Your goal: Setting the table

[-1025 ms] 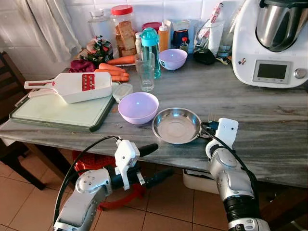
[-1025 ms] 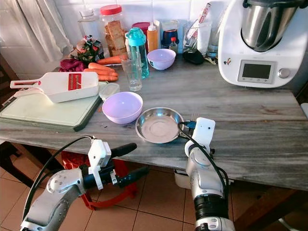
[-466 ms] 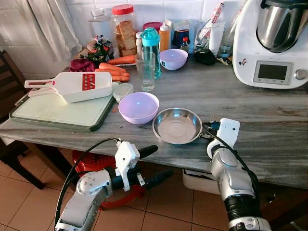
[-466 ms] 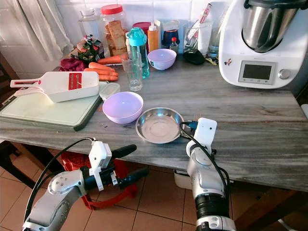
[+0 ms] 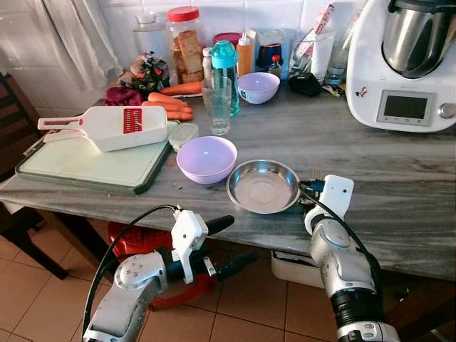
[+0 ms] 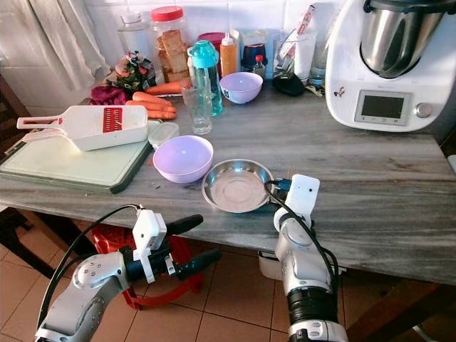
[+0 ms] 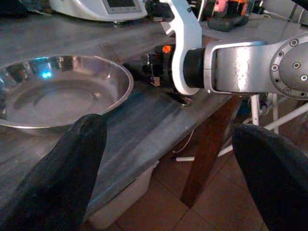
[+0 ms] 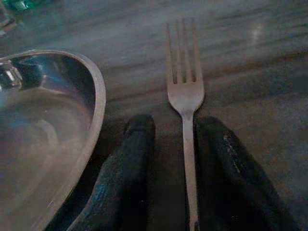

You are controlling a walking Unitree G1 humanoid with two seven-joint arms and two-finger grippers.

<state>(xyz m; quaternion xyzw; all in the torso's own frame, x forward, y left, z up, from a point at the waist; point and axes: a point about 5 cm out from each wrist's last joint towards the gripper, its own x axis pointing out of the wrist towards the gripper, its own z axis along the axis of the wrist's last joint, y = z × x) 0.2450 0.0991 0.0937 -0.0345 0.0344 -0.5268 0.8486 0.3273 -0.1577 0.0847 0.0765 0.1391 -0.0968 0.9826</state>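
Note:
A steel plate [image 5: 263,187] sits near the front edge of the grey wooden table [image 5: 385,171], beside a purple bowl [image 5: 206,158]. A fork [image 8: 185,91] lies flat on the table just right of the plate, tines pointing away from me. My right gripper [image 8: 175,123] rests on the table with its fingers slightly open on either side of the fork's handle; the handle touches one finger and a gap shows at the other. My left gripper [image 5: 229,244] is held open just in front of the table's front edge, holding nothing.
A cutting board [image 5: 85,162] with a white slicer [image 5: 107,127] lies at the left. At the back stand a glass [image 5: 216,105], a teal bottle [image 5: 223,68], a small purple bowl [image 5: 257,86], carrots, jars and a white kitchen machine [image 5: 402,64]. A red stool [image 5: 135,239] stands under the table.

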